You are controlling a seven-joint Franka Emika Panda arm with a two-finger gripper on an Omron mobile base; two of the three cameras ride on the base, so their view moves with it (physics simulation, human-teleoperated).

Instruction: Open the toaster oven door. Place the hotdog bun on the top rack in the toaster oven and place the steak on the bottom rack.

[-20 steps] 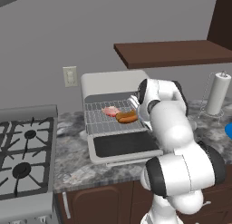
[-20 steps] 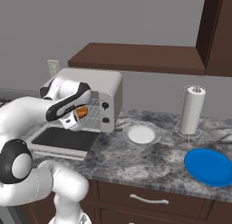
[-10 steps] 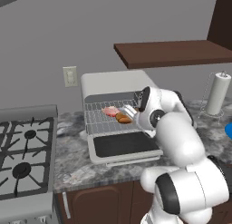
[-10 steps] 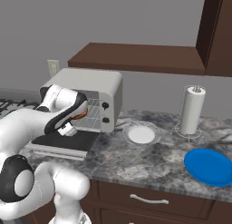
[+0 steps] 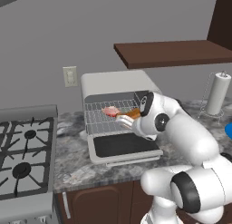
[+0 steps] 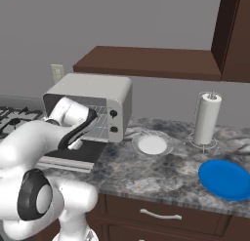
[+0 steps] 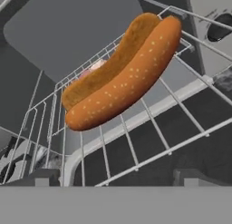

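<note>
The toaster oven (image 5: pixel 118 82) stands with its door (image 5: pixel 123 146) dropped flat onto the counter. The hotdog bun (image 7: pixel 122 73) lies at a slant on a silver wire rack (image 7: pixel 149 128) that juts out over the door. The pink steak (image 5: pixel 110 111) sits left of the bun (image 5: pixel 131 113), and in the hand view it shows through the wires beyond the bun. I cannot tell which rack the steak is on. My gripper (image 7: pixel 117 180) is open, a little in front of the bun and just above the rack's front edge, with nothing between its fingertips. It hovers over the open door (image 5: pixel 125 120).
A black-grated stove (image 5: pixel 22 150) lies left of the oven. To the oven's right are a white dish (image 6: pixel 152 145), a paper towel roll (image 6: pixel 206 119) and a blue plate (image 6: pixel 227 179). A brown shelf (image 6: pixel 146 62) hangs above the oven.
My hand has drawn back and down from the oven mouth, and the elbow has swung lower. The bun and steak stay where they were. The jaws stayed open.
</note>
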